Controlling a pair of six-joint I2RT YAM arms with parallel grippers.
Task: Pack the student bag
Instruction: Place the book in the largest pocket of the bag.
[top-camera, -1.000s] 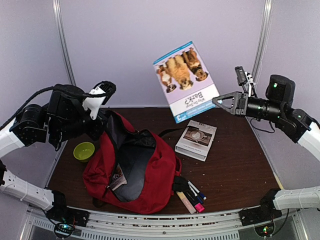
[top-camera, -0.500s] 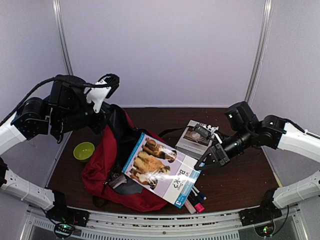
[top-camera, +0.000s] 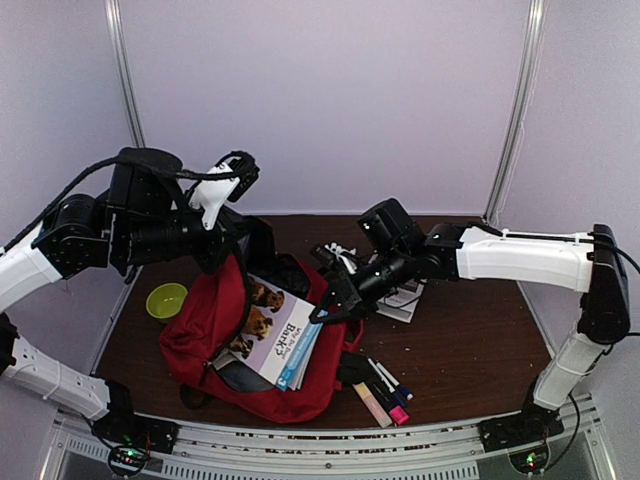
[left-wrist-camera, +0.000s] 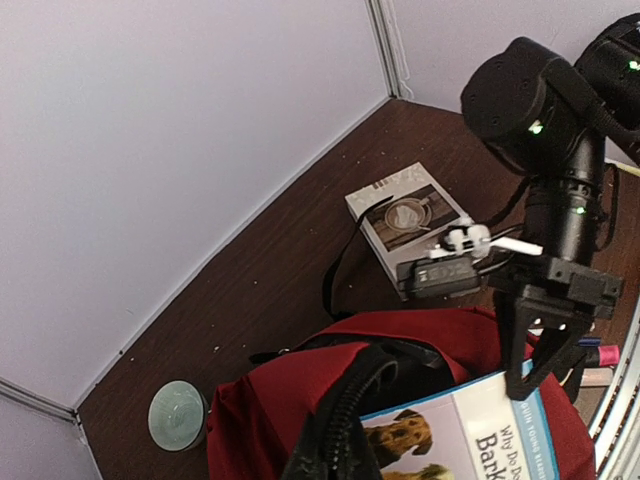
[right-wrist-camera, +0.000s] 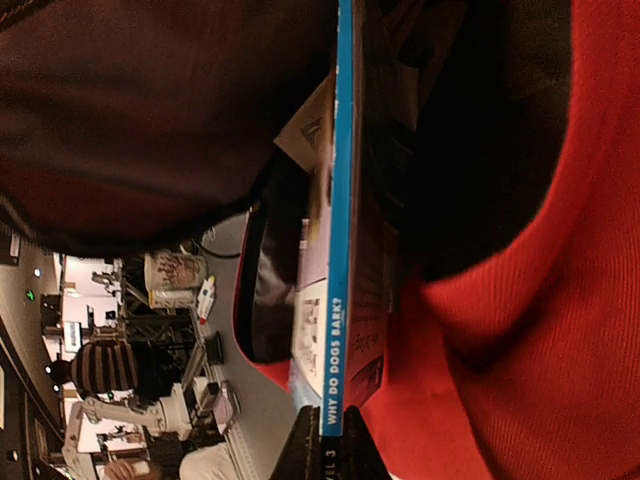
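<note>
Student bag (top-camera: 205, 328): one, red; books: at least three, namely a dog book (top-camera: 278, 338), a coffee-cup-cover book (left-wrist-camera: 405, 215) and at least one more already inside the bag; green bowl (top-camera: 167, 301): one; markers and pens (top-camera: 385, 392): one cluster, at least four pieces, exact number not discernible; robot arms: two, the left arm (top-camera: 90, 235) and the right arm (top-camera: 510, 255).
</note>
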